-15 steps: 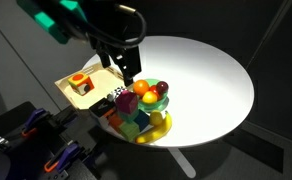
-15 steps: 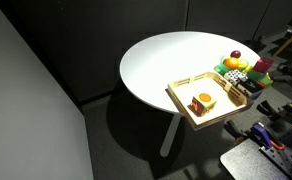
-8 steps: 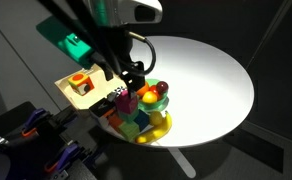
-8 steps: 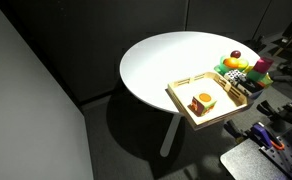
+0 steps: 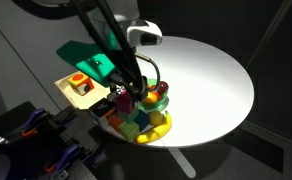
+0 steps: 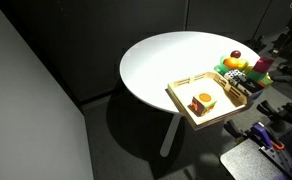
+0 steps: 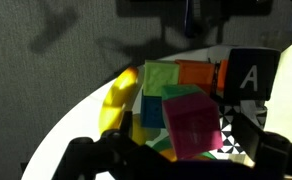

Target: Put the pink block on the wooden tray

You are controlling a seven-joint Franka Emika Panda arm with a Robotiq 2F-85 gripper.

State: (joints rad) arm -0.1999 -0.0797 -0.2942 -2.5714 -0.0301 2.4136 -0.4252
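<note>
The pink block [image 7: 193, 122] fills the middle of the wrist view, tilted on top of a pile of coloured blocks. In an exterior view it is a small magenta cube [image 5: 127, 102] under the arm; it also shows at the pile's far edge [image 6: 263, 66]. My gripper [image 7: 181, 160] is open, its dark fingers [image 7: 86, 158] standing on either side of the block just above it; it hangs over the pile [image 5: 124, 90]. The wooden tray [image 5: 66, 80] lies beside the pile, holding an orange-red block [image 5: 79, 83]; it also shows in the other view [image 6: 191, 80].
Around the pink block lie a green block [image 7: 161, 78], an orange block [image 7: 196, 72], a blue block [image 7: 151, 110], a yellow curved piece [image 7: 118, 100] and a black lettered cube [image 7: 251, 75]. Everything sits near the edge of a round white table [image 5: 206, 80].
The arm has swung down and towards the block pile. The gripper has dropped from above the table to just over the pink block.
</note>
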